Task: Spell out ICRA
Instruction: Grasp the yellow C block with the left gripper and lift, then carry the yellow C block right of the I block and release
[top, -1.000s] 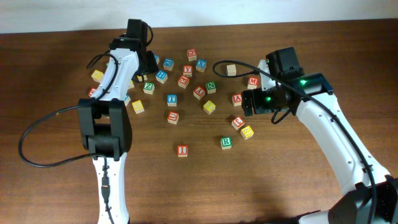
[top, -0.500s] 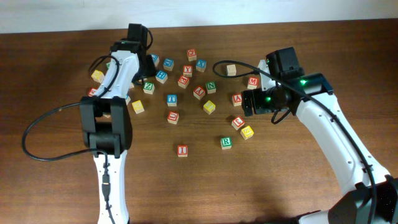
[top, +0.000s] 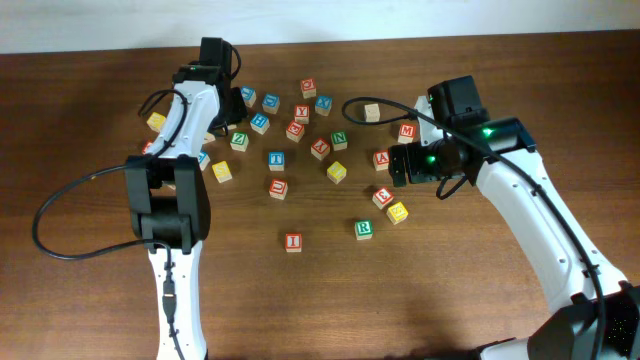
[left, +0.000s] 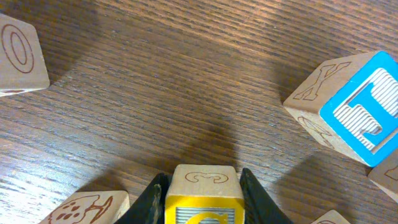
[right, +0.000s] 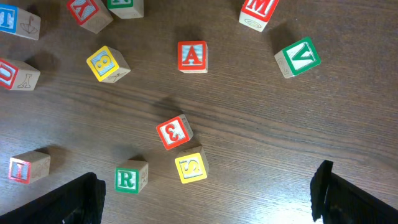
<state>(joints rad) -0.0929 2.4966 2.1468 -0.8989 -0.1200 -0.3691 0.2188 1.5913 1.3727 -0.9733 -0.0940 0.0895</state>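
The wooden block with a yellow face (left: 202, 194) was near the far left corner of the brown table (top: 450, 300), clamped by its flat sides in my left pincer (left: 201, 179). It looked light and hard.

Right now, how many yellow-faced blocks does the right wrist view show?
2. The upper yellow block is at upper left; the lower yellow block is bottom centre, beside the green R block. Others may be hidden.

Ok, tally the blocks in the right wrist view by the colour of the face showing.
Red blocks: 6
Green blocks: 3
Yellow blocks: 2
Blue blocks: 1, cut off by the frame edge
Total: 12
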